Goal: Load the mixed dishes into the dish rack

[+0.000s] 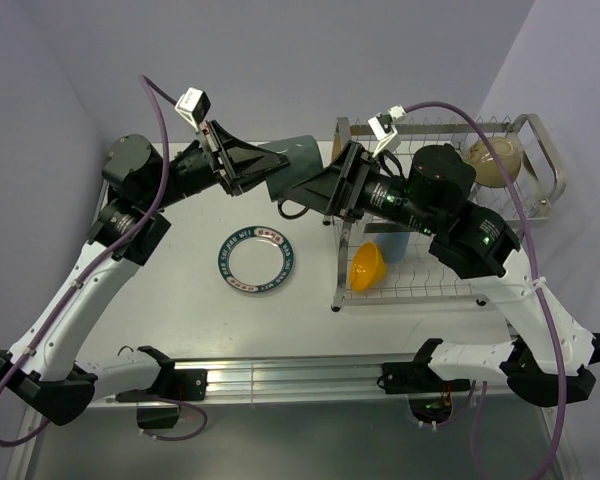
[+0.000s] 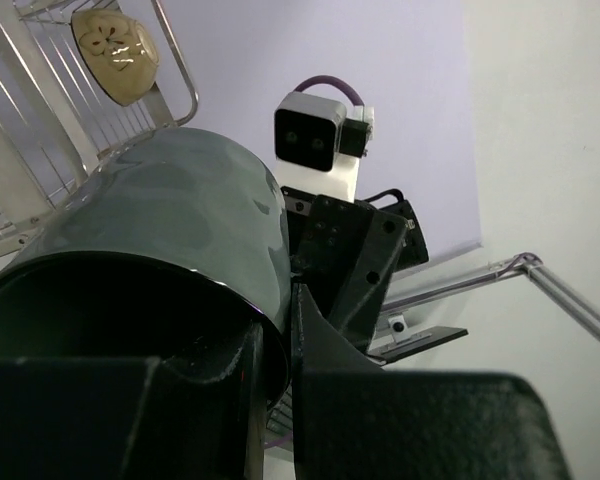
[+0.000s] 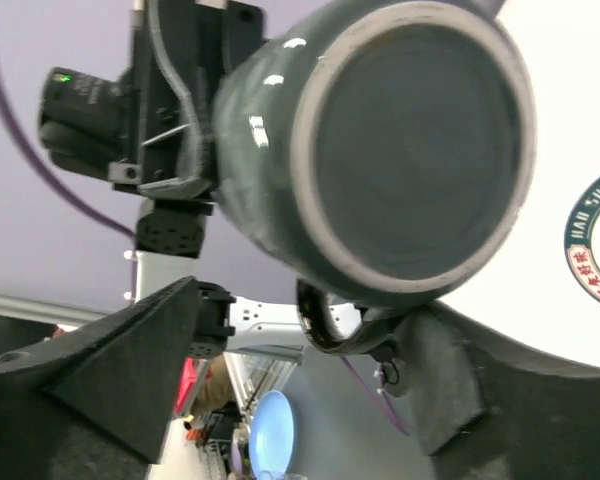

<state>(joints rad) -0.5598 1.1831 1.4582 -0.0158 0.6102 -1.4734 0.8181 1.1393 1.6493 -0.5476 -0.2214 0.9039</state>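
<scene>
Looking down from the top view, the loading is sitting partway. The beige bowl (image 1: 494,160), the small orange bowl (image 1: 367,268) and the light blue tumbler (image 1: 393,246) are already resting in the dish rack (image 1: 337,255). The white plate (image 1: 257,258) is lying flat on the table (image 1: 180,310), apart from the rack, and no clear glass is showing. By my judgement the plate and the dark mug (image 1: 292,165) are waiting to be racked. The mug is hanging in the air just left of the rack, tipped on its side. The left gripper (image 1: 250,170) is clamping it and the right gripper (image 1: 315,190) is facing its base.

Turning to the left wrist view, the fingers (image 2: 400,420) are pinching the mug's wall at the rim, one inside and one outside. The glaze is looking glossy and dark grey-green, with no squiggles showing.

Turning to the right wrist view, the mug's flat, matt base is filling the frame with its handle pointing down. The right fingers (image 3: 120,370) are standing spread wide on either side, gripping nothing.
</scene>
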